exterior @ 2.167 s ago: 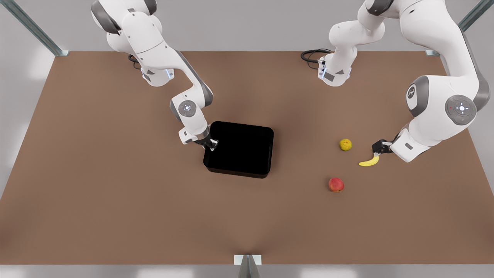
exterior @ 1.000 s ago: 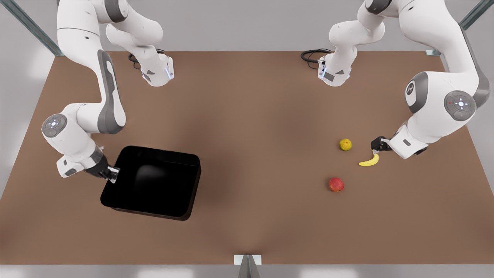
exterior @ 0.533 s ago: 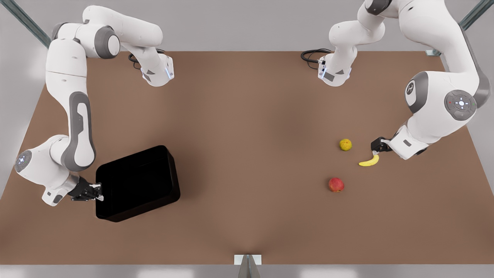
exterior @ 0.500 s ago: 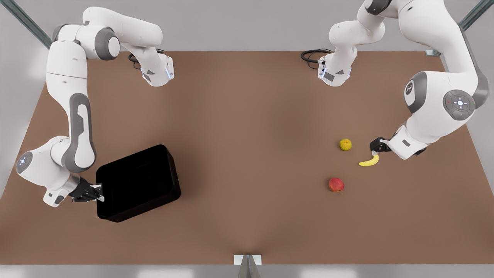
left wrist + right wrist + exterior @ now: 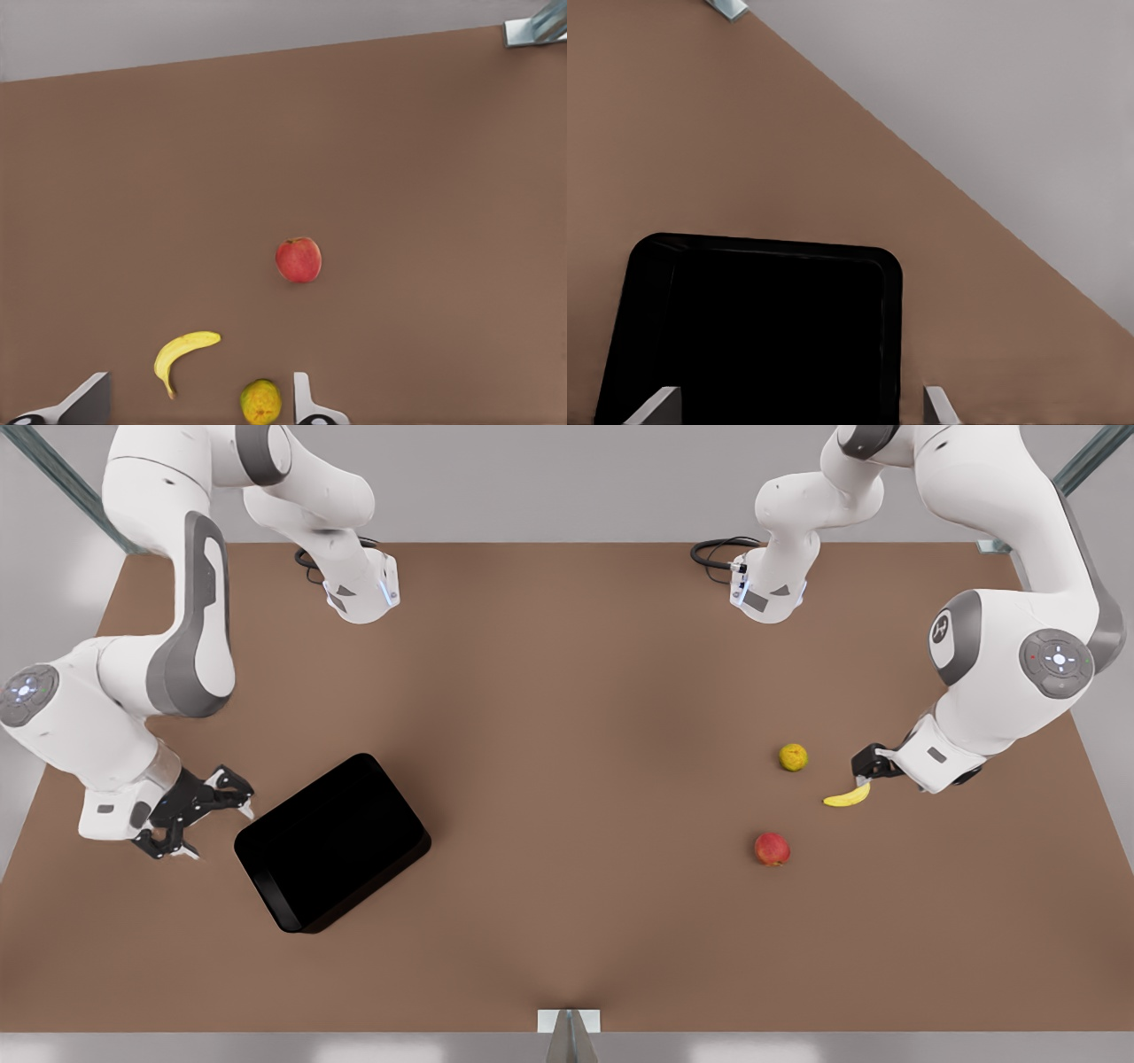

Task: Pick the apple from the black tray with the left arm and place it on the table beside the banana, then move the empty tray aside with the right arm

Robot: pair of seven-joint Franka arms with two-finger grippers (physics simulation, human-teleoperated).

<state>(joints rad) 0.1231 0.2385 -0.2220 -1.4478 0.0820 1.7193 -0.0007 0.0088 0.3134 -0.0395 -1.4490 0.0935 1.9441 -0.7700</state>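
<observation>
a: status of the table [image 5: 567, 691] and the black tray [image 5: 332, 841]?

b: the tray lies empty on the table toward the front view's left, turned at an angle. it reads as matt black, rectangular, with rounded corners and low walls. the right tool [image 5: 190, 815] hangs just beside its near corner, fingers spread, holding nothing, clear of the rim.

a: procedure for the step in hand?

b: judged complete or nearly so. advice: raise the right tool straight up before any sideways travel, so a finger cannot catch the wall and drag the tray.

a: and the fruit?

b: the left tool [image 5: 864, 766] waits at the front view's right, well above the table; whether its fingers are open cannot be told. the banana is small, curved and yellow. the apple [image 5: 772, 849] (red, with a yellowish patch) rests on the table near the banana, apart from it. a round yellow-green fruit [image 5: 793, 757] sits near both.
</observation>
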